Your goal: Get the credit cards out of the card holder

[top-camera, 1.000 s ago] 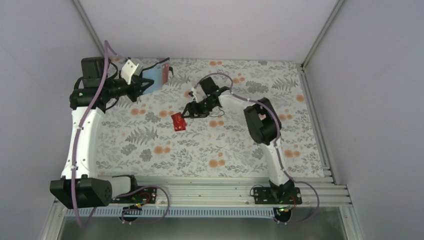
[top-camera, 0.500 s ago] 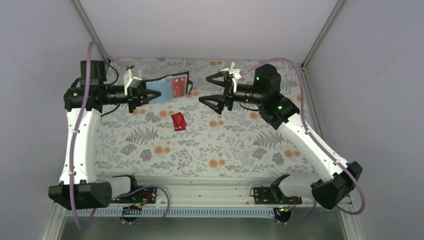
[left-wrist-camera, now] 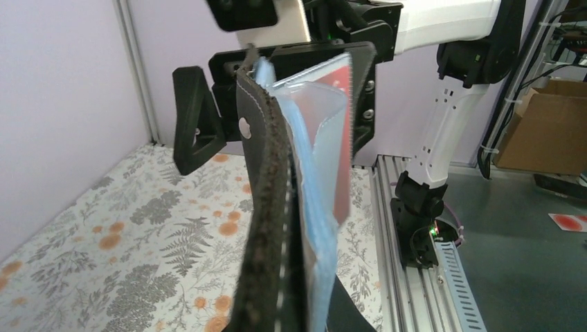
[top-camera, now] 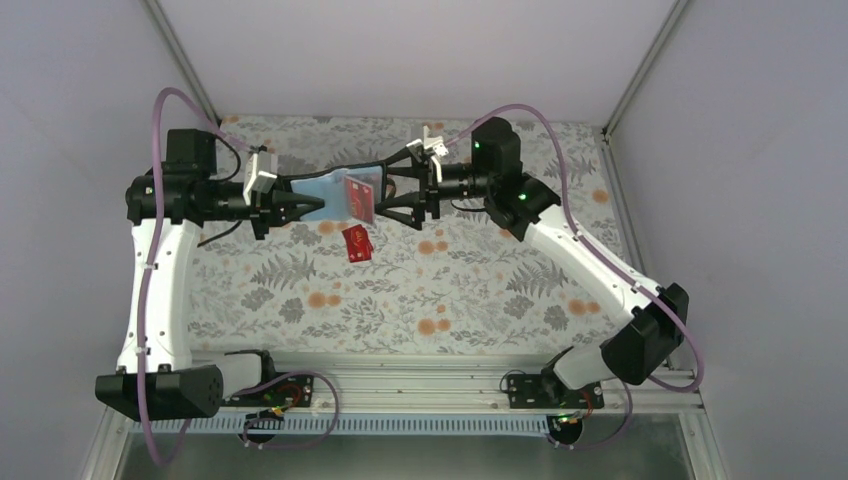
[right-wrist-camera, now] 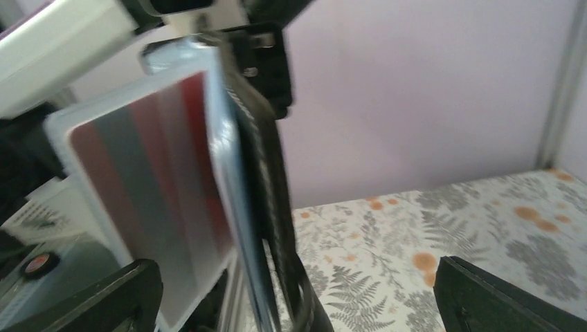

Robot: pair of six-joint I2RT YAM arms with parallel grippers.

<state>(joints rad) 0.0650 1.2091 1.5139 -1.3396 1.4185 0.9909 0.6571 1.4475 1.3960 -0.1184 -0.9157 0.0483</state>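
Observation:
The card holder [top-camera: 330,187] hangs in the air over the back of the table, opened, its light blue inner face showing, and my left gripper [top-camera: 306,205] is shut on its left end. A red credit card [top-camera: 358,198] sits in its pocket. My right gripper [top-camera: 388,197] is open, and its two fingers straddle the holder's right end without closing on it. In the left wrist view the holder [left-wrist-camera: 266,207] is edge-on with the red card [left-wrist-camera: 339,138] beside it. The right wrist view shows the card [right-wrist-camera: 159,173] between wide fingers [right-wrist-camera: 104,304]. Two more red credit cards lie on the table.
The floral tablecloth [top-camera: 450,290] covers the table, with pale walls on three sides. An aluminium rail [top-camera: 420,370] with both arm bases runs along the near edge.
The right arm rose from the table beside the loose cards, opened its jaws wide and came up to the holder's right end. The left arm carried the holder toward the centre.

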